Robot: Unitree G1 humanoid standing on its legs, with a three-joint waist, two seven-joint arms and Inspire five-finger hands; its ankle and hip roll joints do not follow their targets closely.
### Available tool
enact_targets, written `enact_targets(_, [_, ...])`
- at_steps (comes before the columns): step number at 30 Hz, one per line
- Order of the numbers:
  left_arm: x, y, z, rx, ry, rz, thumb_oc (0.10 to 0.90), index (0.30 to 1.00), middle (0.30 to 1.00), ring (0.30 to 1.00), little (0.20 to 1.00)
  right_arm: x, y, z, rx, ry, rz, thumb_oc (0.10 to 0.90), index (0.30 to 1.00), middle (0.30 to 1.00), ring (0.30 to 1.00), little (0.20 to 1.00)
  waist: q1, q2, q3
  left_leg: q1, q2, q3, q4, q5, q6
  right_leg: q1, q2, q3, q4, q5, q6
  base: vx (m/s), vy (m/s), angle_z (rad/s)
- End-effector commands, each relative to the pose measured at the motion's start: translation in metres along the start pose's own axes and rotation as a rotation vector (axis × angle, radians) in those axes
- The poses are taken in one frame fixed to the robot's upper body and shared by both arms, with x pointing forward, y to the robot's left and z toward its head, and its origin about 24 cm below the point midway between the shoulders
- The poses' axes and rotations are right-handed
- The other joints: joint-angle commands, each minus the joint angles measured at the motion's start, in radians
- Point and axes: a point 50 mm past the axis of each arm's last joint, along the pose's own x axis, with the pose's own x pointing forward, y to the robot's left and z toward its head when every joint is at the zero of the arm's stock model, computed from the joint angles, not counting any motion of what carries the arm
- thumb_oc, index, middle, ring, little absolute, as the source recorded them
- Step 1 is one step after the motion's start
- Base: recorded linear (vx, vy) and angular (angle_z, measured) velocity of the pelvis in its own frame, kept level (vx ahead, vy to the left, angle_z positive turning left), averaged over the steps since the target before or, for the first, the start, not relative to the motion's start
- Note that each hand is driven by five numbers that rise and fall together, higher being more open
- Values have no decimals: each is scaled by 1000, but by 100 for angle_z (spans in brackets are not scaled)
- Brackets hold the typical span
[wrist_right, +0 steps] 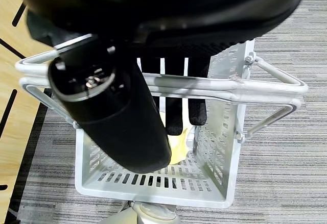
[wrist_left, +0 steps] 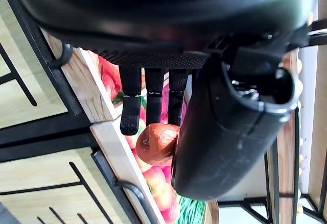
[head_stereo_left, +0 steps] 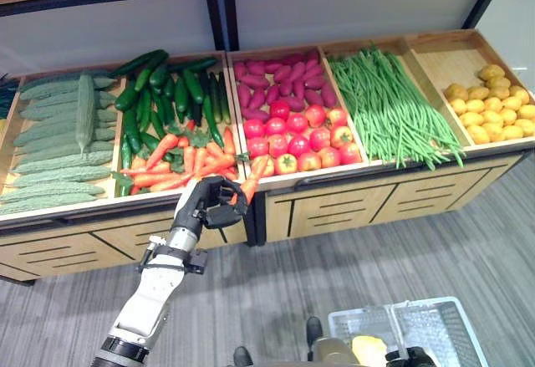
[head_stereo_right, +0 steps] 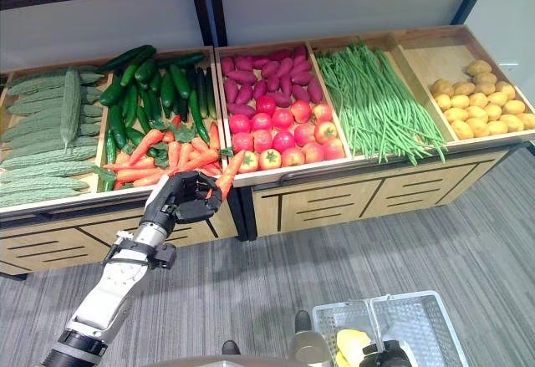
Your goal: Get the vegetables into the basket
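basket (head_stereo_left: pixel 435 325) handle in right hand (wrist_right: pixel 173 106), left hand (head_stereo_left: pixel 216 200) gripping carrot (head_stereo_left: pixel 249 188)

Bright, even light throughout; both wrist views blur close up.

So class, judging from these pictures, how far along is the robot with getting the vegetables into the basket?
Done: one yellow item already lies in the basket, which the right robot hand holds by its handles. In hand: the left robot hand is curled around a carrot at the front edge of the carrot bin. Left: carrying that carrot over and dropping it into the basket.
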Motion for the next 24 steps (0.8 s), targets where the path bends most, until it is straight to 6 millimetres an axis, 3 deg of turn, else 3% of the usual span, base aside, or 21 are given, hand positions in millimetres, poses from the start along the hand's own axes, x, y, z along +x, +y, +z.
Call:
enact_targets(1, [11, 4, 83, -32, -414, 5, 400, 300, 300, 300, 300, 0, 6, 20, -26, -67, -28, 400, 300, 300, 300, 300, -17, -79, 7, -11, -10, 16, 0, -52, -33, -38, -105, 43, -62, 232, 134, -71, 14, -47])
enact_targets(4, [13, 6, 82, -46, -409, 19, 400, 300, 300, 300, 300, 0, 6, 28, -26, -90, -35, 400, 300, 300, 300, 300, -15, -67, 34, -17, 18, 60, 0, -41, -40, -72, -129, -32, -28, 240, 132, -85, 6, -39])
enact_targets(6, [13, 7, 82, -40, -401, 28, 400, 300, 300, 300, 300, 0, 6, 29, -32, -95, -36, 400, 300, 300, 300, 300, -4, -42, 49, -17, 49, 101, 0, -31, -39, -50, -154, -124, 35, 165, 112, -125, 62, -79])
enact_targets(9, [12, 9, 81, -33, -399, 36, 400, 300, 300, 300, 300, 0, 9, 32, -60, -101, -29, 400, 300, 300, 300, 300, 19, -21, 42, -12, 79, 155, 0, -35, -43, 18, -177, -195, 133, 60, 100, -104, 72, -85])
enact_targets(10, [12, 9, 81, -33, -398, 36, 400, 300, 300, 300, 300, 0, 9, 32, -61, -101, -28, 400, 300, 300, 300, 300, 21, -21, 43, -10, 79, 157, 0, -36, -44, 18, -177, -193, 134, 58, 100, -53, 46, -77])
enact_targets(13, [9, 16, 81, -18, -397, 69, 400, 300, 300, 300, 300, 0, 11, 36, -97, -114, -21, 400, 300, 300, 300, 300, 53, -21, 24, -16, 101, 232, 2, -19, -43, 80, -201, -280, 160, 42, 98, -86, -19, -66])
enact_targets(16, [5, 24, 79, 12, -396, 103, 400, 300, 300, 300, 300, 0, 14, 46, -135, -147, -8, 400, 300, 300, 300, 300, 89, -43, -5, -28, 117, 304, 8, 2, -55, 164, -185, -368, 43, 51, 110, -75, -124, -88])
enact_targets(20, [2, 26, 74, 7, -377, 115, 400, 300, 300, 300, 300, -1, 14, 46, -156, -158, -7, 400, 300, 300, 300, 300, 93, -50, -18, -29, 149, 318, 13, 42, -87, 179, -127, -351, -58, 20, 93, 14, -185, -60])
enact_targets(24, [3, 21, 71, -6, -367, 101, 400, 300, 300, 300, 300, 0, 12, 43, -166, -158, -9, 400, 300, 300, 300, 300, 80, -34, -18, -32, 187, 316, 16, 76, -117, 209, -78, -343, -115, -3, 71, 0, -176, -23])
